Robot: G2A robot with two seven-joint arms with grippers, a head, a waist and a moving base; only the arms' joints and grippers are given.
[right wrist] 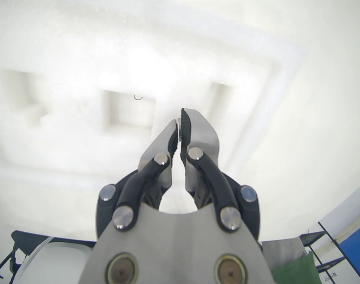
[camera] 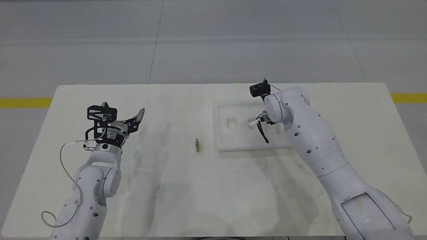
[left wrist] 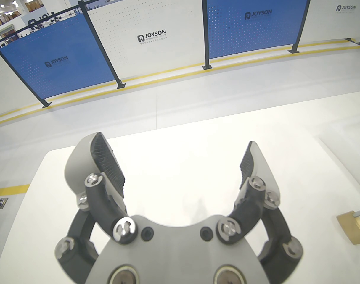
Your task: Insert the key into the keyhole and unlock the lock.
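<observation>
Above the white foam tray [camera: 227, 141] near the white table's [camera: 167, 193] far edge, pinches what looks a thin silver key [camera: 252, 122] in right gripper [right wrist: 180, 124], left gripper [left wrist: 175, 141] agape, risks skidding the unheld brass padlock [camera: 197, 145].

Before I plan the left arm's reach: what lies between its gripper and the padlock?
Nothing: in the top view, bare table separates the left gripper from the padlock.

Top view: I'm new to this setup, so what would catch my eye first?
A small brass padlock lies alone mid-table, standing out against the white table. On the robot's left, the left gripper hangs with fingers spread wide; the right gripper sits over a white tray with fingers closed.
</observation>
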